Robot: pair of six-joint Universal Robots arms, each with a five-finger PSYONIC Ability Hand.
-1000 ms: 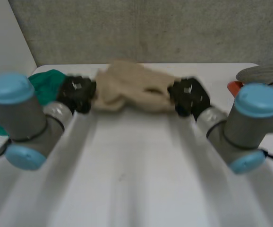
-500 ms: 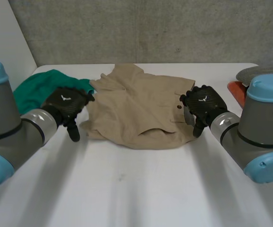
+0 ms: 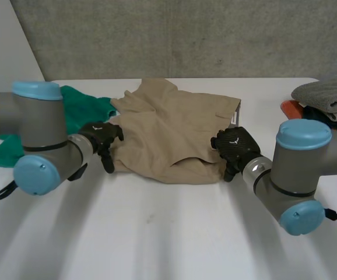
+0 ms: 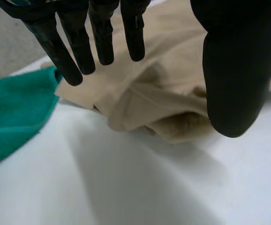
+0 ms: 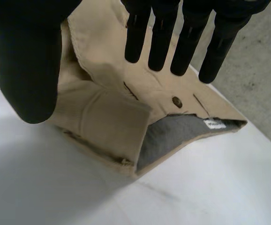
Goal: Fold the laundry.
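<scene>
Both hands have closed in on the shorts [image 3: 174,137] since 0.5 s ago. The shorts lie unmoved, spread across the far middle of the table [image 3: 168,233]. The left hand [image 3: 101,137] is at their left near corner and the right hand [image 3: 235,146] at their right near corner. All fingers are straight, spread from the thumbs, holding nothing. Judgement: a 2-corner grasp is pending and no fold has begun. A green cloth [image 3: 75,111] lies just left.
</scene>
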